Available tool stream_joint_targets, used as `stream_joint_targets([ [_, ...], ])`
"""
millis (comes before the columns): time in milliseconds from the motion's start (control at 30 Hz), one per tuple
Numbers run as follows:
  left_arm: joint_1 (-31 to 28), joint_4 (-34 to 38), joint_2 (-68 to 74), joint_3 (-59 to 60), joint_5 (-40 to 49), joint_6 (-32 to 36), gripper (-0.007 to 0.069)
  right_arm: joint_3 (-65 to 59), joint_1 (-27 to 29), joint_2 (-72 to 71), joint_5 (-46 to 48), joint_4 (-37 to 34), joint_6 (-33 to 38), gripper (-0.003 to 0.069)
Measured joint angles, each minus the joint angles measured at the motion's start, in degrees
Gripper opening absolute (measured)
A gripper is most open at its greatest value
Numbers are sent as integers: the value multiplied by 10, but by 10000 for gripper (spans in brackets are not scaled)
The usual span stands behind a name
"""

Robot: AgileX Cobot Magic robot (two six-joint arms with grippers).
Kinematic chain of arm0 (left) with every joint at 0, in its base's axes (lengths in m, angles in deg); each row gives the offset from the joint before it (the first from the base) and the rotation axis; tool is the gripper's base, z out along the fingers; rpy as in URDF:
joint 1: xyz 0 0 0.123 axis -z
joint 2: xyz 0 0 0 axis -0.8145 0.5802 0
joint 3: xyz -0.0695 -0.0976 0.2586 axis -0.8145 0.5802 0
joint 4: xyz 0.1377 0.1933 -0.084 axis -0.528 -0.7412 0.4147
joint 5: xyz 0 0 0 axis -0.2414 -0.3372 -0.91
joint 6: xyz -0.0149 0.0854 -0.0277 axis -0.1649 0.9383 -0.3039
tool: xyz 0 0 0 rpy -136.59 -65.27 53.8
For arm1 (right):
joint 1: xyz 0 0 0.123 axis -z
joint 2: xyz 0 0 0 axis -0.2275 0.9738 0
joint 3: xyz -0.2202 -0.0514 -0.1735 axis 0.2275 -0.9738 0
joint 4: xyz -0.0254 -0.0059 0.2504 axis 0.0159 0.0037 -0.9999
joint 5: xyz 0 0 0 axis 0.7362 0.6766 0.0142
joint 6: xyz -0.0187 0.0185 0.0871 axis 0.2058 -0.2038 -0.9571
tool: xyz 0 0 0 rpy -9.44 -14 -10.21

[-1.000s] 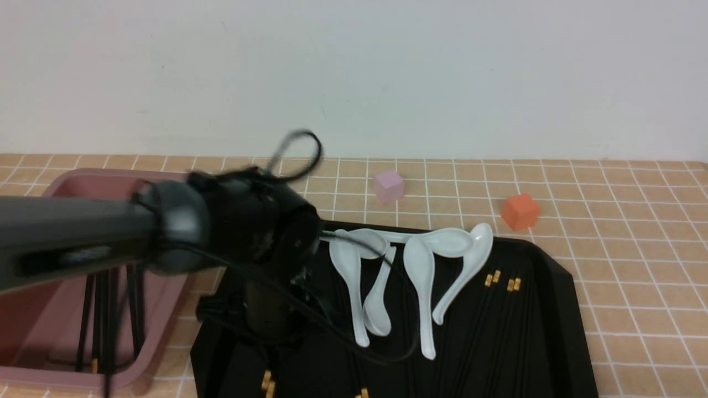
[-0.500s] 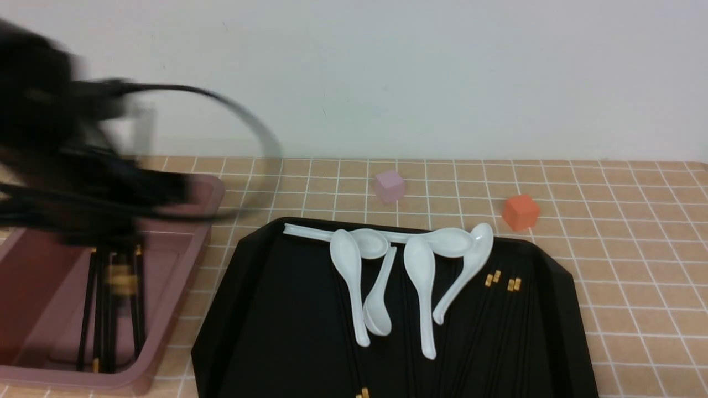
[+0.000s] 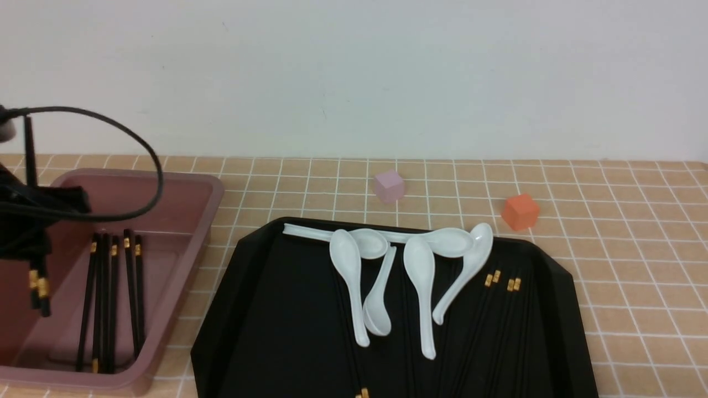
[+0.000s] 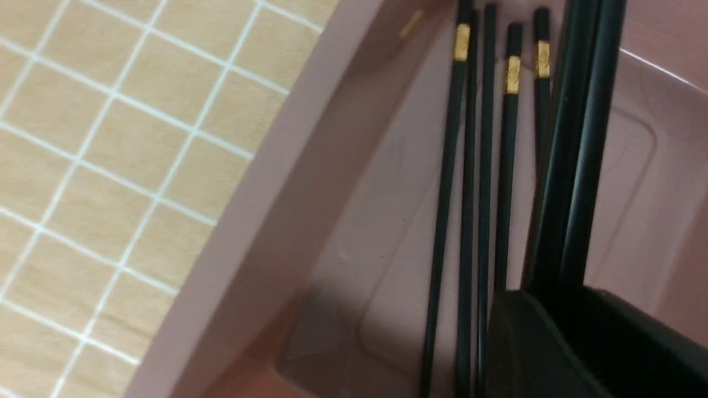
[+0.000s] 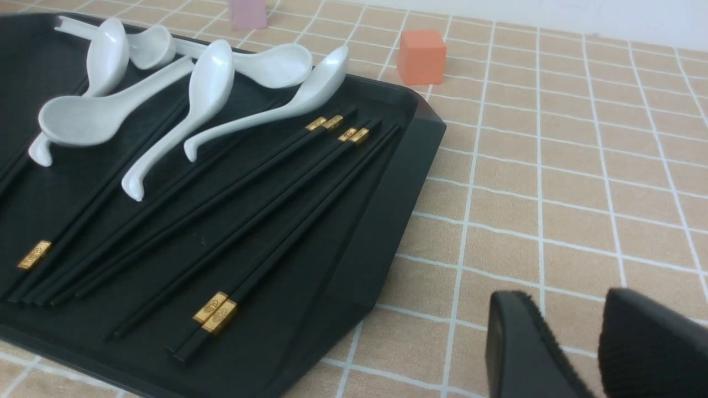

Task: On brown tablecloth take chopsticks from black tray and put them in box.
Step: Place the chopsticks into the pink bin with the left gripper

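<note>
Tablecloth, box: left tool seemingly clamps chopsticks.

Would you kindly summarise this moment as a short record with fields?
left gripper: closed on a chopstick pair, over the box
right gripper: open, empty, above the brown tablecloth
boxed chopsticks: several lying inside
black tray: holds tray chopsticks and white spoons
cubes: pink cube, orange cube, on the cloth beyond the tray
</note>
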State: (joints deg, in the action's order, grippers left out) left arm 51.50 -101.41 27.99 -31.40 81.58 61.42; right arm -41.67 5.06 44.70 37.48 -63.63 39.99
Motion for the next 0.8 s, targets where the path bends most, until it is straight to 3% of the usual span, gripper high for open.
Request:
stream_joint_targets([
  [100, 0, 5, 25, 0, -3, 0, 173, 0, 0, 0, 0, 0, 0, 240],
  [267, 1, 35, 78, 0, -3, 11, 295, 0, 0, 0, 0, 0, 0, 240],
  [433, 26, 39, 70, -2, 34, 41, 309, 0, 0, 0, 0, 0, 0, 240],
  [533, 50, 39, 51, -6, 60, 48, 267, 0, 0, 0, 0, 0, 0, 240],
  [733, 151, 49, -53, 3, 130, 61, -6, 0, 0, 0, 0, 0, 0, 240],
  [800, 174, 52, -84, 23, 125, 61, -13, 0, 0, 0, 0, 0, 0, 240],
])
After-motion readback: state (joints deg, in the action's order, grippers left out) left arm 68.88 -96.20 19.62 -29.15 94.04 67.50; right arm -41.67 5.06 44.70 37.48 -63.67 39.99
